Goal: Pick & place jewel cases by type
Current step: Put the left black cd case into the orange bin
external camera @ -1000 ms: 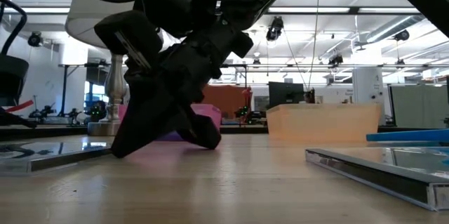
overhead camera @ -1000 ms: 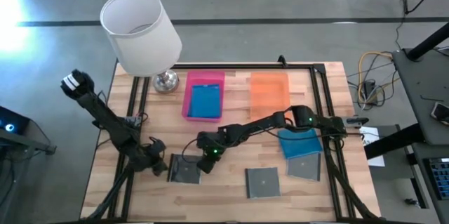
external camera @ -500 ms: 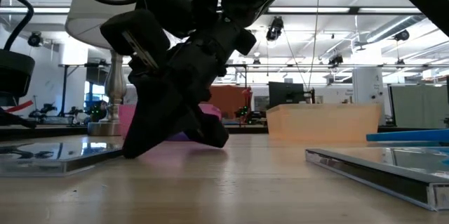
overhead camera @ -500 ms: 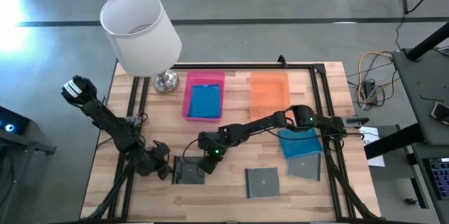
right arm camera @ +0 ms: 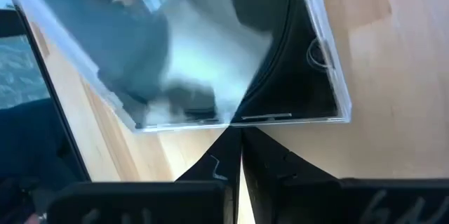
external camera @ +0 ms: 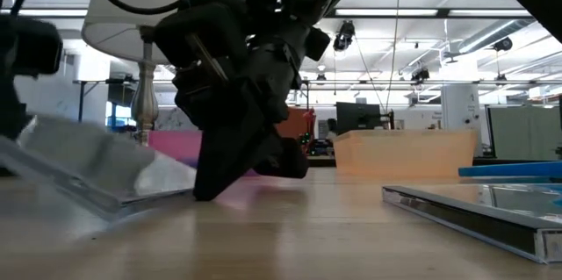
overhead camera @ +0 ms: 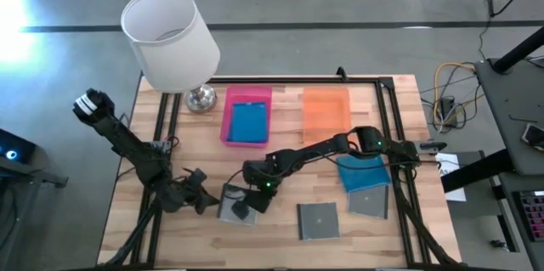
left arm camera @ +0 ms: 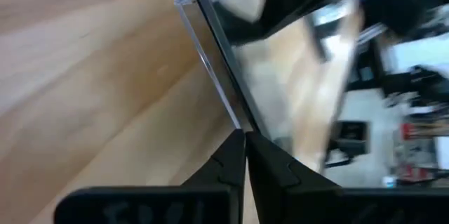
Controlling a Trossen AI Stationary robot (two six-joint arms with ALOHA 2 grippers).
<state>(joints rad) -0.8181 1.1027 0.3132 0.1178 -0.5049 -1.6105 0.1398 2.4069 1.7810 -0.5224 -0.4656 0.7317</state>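
A grey jewel case (overhead camera: 229,207) stands tilted near the table's front left, its left edge raised and its right edge on the wood (external camera: 180,194). My left gripper (overhead camera: 206,200) is shut at the raised edge. My right gripper (overhead camera: 246,210) is shut at the opposite edge. A second grey case (overhead camera: 317,220) lies flat to the right. A blue case (overhead camera: 363,173) rests partly on a third grey case (overhead camera: 371,205). Another blue case (overhead camera: 247,122) lies in the pink tray (overhead camera: 246,95). My left gripper touches the tilted case's left edge (left arm camera: 235,122) with its shut fingertips, coming from the table's left and slanting down. That edge stands raised off the wood. Whether the tips are under it, I cannot tell. My right gripper sets its shut fingertips (right arm camera: 235,134) against the case's right edge (right arm camera: 231,120), slanting down from the table's right. That edge stays on the table.
An orange tray (overhead camera: 326,110) stands beside the pink one at the back. A lamp with a white shade (overhead camera: 170,37) stands at the far left corner. Bare wood lies along the near edge between the cases. A black frame rail (overhead camera: 387,135) runs along the table's right side.
My left gripper has risen and moved toward the table's right, tipping nearer level. The grey case has slid a little to the right. Its left edge has come up off the wood while its right edge stays down. My right gripper has tipped steeper at that right edge.
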